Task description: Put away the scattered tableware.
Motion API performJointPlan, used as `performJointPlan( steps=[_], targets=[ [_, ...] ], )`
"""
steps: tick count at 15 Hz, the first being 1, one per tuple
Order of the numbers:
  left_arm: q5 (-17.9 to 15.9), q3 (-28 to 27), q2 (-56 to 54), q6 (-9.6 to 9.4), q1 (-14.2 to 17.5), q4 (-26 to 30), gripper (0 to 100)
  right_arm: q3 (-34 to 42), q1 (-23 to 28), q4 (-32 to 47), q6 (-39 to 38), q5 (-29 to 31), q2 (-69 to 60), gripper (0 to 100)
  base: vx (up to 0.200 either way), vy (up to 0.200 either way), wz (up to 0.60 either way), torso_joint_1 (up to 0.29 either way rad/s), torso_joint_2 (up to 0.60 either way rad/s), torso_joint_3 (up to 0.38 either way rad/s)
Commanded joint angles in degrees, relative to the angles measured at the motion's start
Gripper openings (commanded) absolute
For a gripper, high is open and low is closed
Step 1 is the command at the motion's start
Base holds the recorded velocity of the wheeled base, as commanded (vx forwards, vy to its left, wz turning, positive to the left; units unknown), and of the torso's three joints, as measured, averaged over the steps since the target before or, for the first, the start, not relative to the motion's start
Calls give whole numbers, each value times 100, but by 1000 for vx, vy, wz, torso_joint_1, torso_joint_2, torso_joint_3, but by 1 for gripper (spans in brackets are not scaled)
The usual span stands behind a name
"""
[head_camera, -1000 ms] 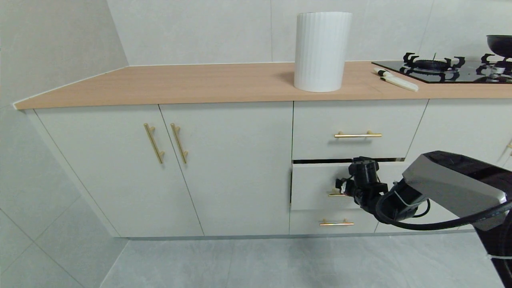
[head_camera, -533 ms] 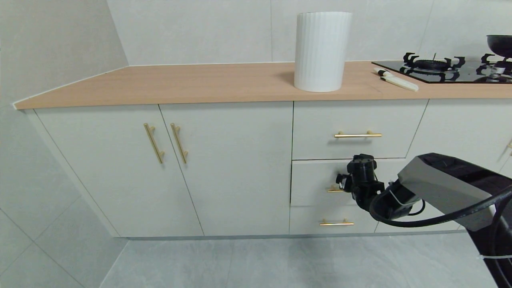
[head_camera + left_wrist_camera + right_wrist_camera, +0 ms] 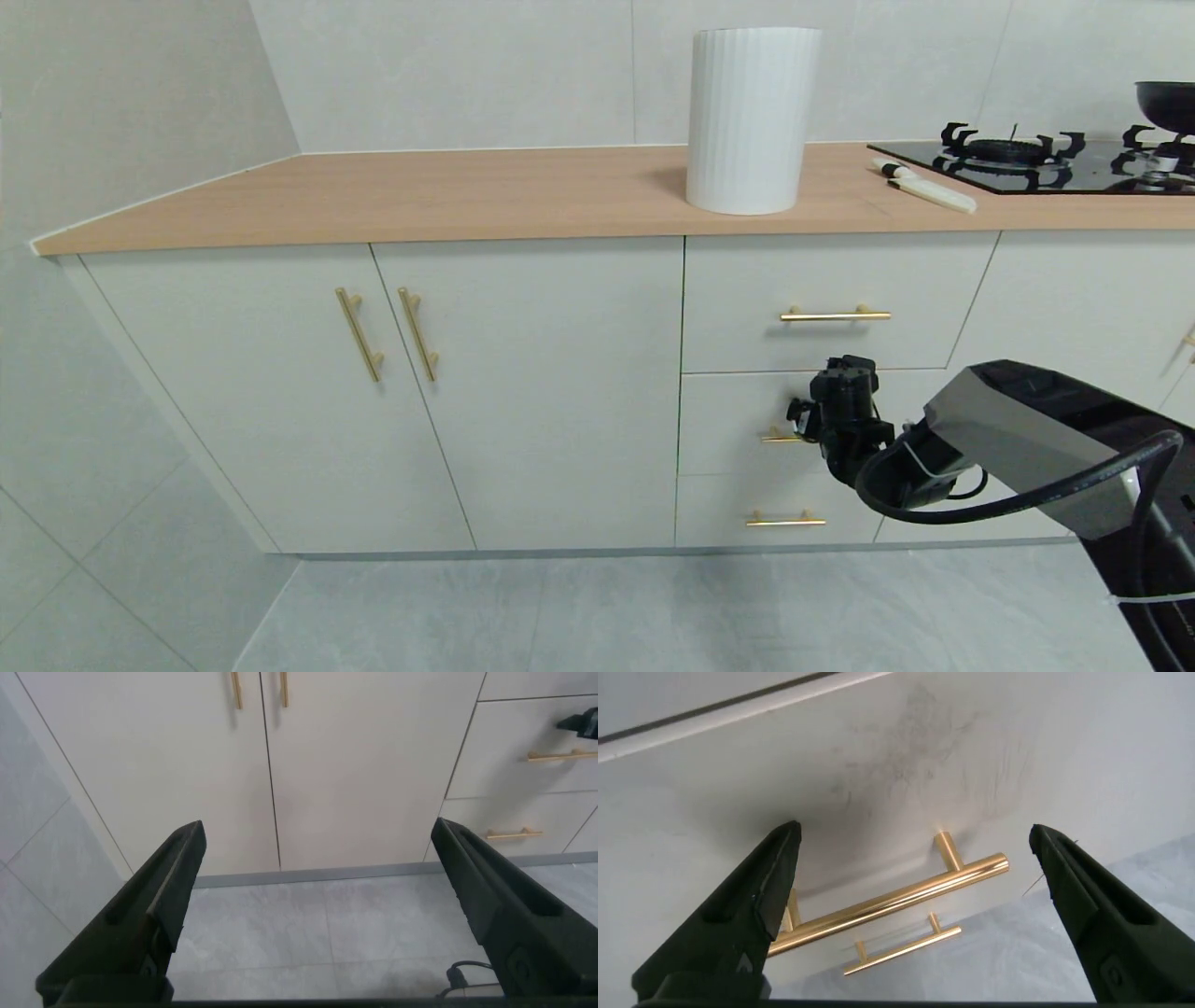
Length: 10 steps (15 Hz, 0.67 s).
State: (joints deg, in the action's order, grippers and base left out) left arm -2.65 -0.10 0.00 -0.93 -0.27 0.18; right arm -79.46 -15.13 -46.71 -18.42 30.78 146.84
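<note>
The right gripper (image 3: 801,426) sits low in front of the cabinet, right at the brass bar handle (image 3: 773,437) of the middle drawer (image 3: 738,425) in the stack of 3. In the right wrist view its jaws are spread wide, 1 on each side of the handle (image 3: 896,901) and not touching it, so the right gripper (image 3: 915,840) holds nothing. The drawer front looks flush with the fronts above and below, so I judge it shut. The gripper is at a slant to the bar, having just pushed the drawer shut.

The left gripper (image 3: 318,835) hangs low and well away from the work, jaws wide apart and empty. It points at the floor and the double cupboard doors (image 3: 266,756), which keeps it out of the right arm's way.

The tableware lies on the wooden bench (image 3: 420,196). A longer pale utensil (image 3: 934,194) and a shorter utensil (image 3: 892,169) are close together just beside the gas hob (image 3: 1027,168), right of a ribbed white canister (image 3: 747,121). Both are well above the drawers and untouched. Even so, the task looks to be at a late stage: the middle drawer stood open earlier and has just been pushed shut.
</note>
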Motion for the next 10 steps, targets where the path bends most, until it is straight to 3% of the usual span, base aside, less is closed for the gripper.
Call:
performJointPlan(
  steps=[1,5,10],
  targets=[
    [1,1,0,-4,0,-1,100,27,1,-4,5,7,-32,100,0,0,0,0,0,0],
    [1,1,0,5,0,-1,100,642,1,13,31,7,-612,100,0,0,0,0,0,0],
    [1,1,0,5,0,-1,100,3156,1,4,40,-90,-3047,100,0,0,0,0,0,0]
  ],
)
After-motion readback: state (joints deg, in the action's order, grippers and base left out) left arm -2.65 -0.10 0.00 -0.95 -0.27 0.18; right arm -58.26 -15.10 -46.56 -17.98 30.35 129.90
